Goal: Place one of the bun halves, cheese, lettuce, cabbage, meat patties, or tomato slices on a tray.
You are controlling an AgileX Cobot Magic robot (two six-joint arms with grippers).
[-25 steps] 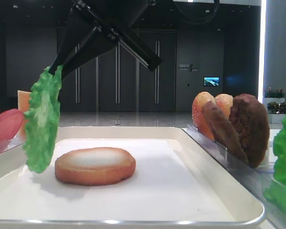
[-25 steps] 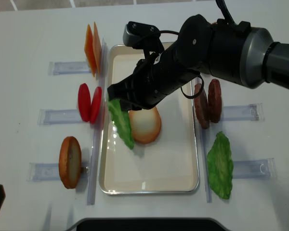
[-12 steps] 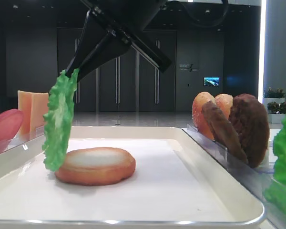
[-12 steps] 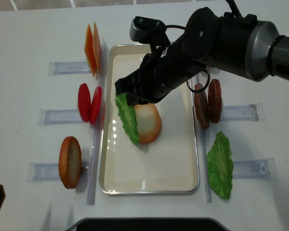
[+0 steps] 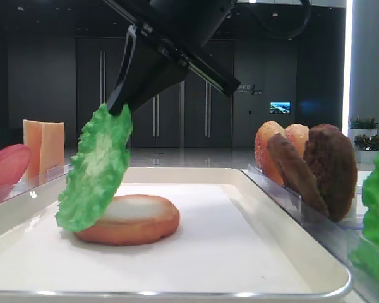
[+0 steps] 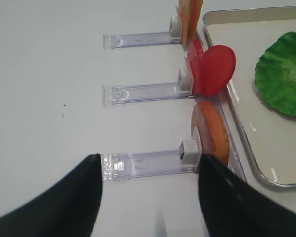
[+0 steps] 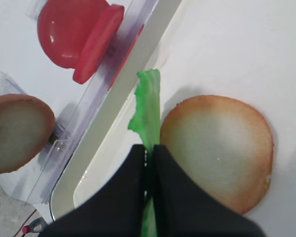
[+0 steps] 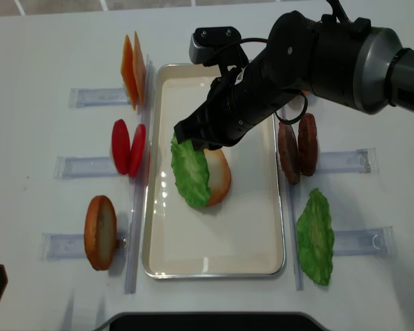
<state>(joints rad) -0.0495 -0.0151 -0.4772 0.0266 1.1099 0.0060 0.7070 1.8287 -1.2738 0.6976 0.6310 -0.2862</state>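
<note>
The tabletop (image 8: pixel 41 48) is occupied at its middle by the tray (image 8: pixel 262 248). A bun half (image 8: pixel 219 176) is laid flat on the tray lining. The lettuce (image 8: pixel 190 172) is held tilted over the bun's left side, its top edge pinched by the right pincer (image 8: pixel 193 138). The left pincer (image 6: pixel 148 197) is seen spread over the tabletop, gripping nothing.

Lettuce (image 8: pixel 191 172): bright green, ruffled, veined. Bun half (image 5: pixel 136 218) on tray: golden-brown crust, pale toasted face. Tray (image 8: pixel 255 231): glossy white. Tomato slices (image 8: pixel 127 147): pinkish-red. Cheese (image 8: pixel 131 70): yellow-orange. Meat patties (image 8: pixel 297 146): dark brown, rough. Right tool (image 7: pixel 149 163): black. Bench (image 8: pixel 48 55): white.
</note>
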